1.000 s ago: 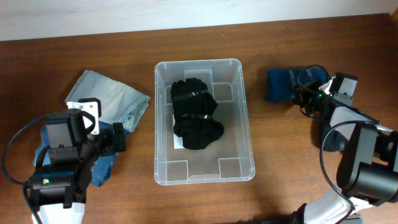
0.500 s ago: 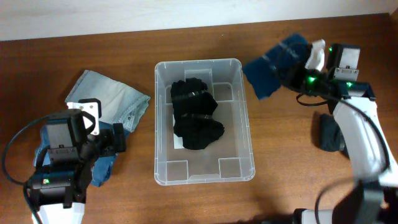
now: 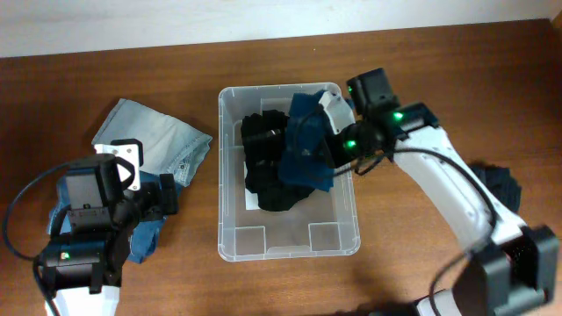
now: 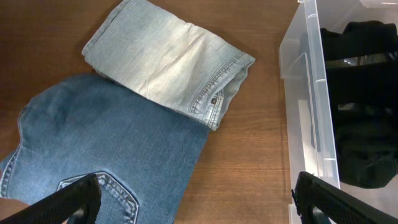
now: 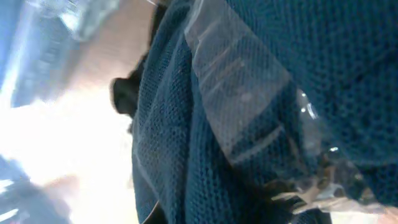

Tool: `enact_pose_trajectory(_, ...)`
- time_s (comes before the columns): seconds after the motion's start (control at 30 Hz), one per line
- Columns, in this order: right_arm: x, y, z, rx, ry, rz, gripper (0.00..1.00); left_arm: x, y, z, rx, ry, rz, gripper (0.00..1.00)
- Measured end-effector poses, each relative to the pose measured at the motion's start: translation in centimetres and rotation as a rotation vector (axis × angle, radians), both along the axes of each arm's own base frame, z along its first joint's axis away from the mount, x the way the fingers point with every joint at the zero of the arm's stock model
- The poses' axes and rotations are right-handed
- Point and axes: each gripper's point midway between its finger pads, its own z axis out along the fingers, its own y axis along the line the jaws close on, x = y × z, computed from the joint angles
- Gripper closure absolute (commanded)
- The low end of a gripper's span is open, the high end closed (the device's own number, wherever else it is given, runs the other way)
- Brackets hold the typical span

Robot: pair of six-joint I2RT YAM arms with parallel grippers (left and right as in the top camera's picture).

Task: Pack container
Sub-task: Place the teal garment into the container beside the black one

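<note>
The clear plastic container (image 3: 233,241) stands mid-table with a black garment (image 3: 263,167) inside; its rim also shows in the left wrist view (image 4: 311,112). My right gripper (image 3: 338,140) is over the container's right side, shut on a dark blue knit garment (image 3: 306,149) that hangs into the container. That garment fills the right wrist view (image 5: 261,124), and the fingers are hidden there. My left gripper (image 3: 162,197) is open and empty, high over blue jeans (image 4: 93,149) left of the container.
A folded light denim piece (image 3: 162,136) lies at the back left, also in the left wrist view (image 4: 168,62). Another dark garment (image 3: 500,189) lies at the right, partly under my right arm.
My right gripper has lifted the dark blue garment from the table's right side and carried it left over the container. The left arm has not moved.
</note>
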Motion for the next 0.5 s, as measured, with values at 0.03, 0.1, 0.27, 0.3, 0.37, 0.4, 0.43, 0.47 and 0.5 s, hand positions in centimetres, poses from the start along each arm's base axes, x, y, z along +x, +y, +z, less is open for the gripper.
enact_pose_trajectory(0.03, 0.3, -0.1, -0.8, -0.017, 0.010, -0.003, 0.01, 0.0, 0.0, 0.0, 0.000, 0.000, 0.000, 0.01)
enact_pose_trajectory(0.1, 0.8, -0.8, -2.2, -0.070, 0.018, -0.017, 0.01, 0.0, 0.0, 0.0, 0.000, 0.001, 0.000, 0.01)
enact_pose_trajectory(0.27, 1.7, -1.4, -0.8, -0.136, -0.028, -0.020, 0.01, 0.0, 0.0, 0.0, 0.000, 0.002, 0.000, 0.00)
enact_pose_trajectory(0.3, 2.1, -1.4, 0.3, -0.141, -0.048, -0.019, 0.01, -0.1, 0.0, -0.1, 0.000, 0.004, 0.000, 0.01)
enact_pose_trajectory(0.37, 3.0, -1.4, 2.7, -0.148, -0.100, -0.014, 0.01, -0.1, 0.0, -0.1, 0.000, 0.006, 0.000, 0.01)
enact_pose_trajectory(0.4, 3.5, -1.3, 4.3, -0.170, -0.139, -0.009, 0.12, -0.1, 0.0, -0.1, 0.000, 0.006, 0.000, 0.00)
enact_pose_trajectory(0.43, 3.8, -1.0, 5.2, -0.174, -0.166, -0.005, 0.29, -0.1, 0.0, -0.1, 0.000, 0.007, 0.000, 0.01)
enact_pose_trajectory(0.47, 3.8, -0.8, 5.8, -0.184, -0.185, 0.005, 0.53, -0.1, 0.0, -0.1, 0.000, 0.007, 0.000, 0.00)
enact_pose_trajectory(0.5, 3.9, -0.2, 6.4, -0.195, -0.213, 0.030, 0.84, -0.1, 0.0, -0.1, 0.000, 0.007, 0.000, 0.01)
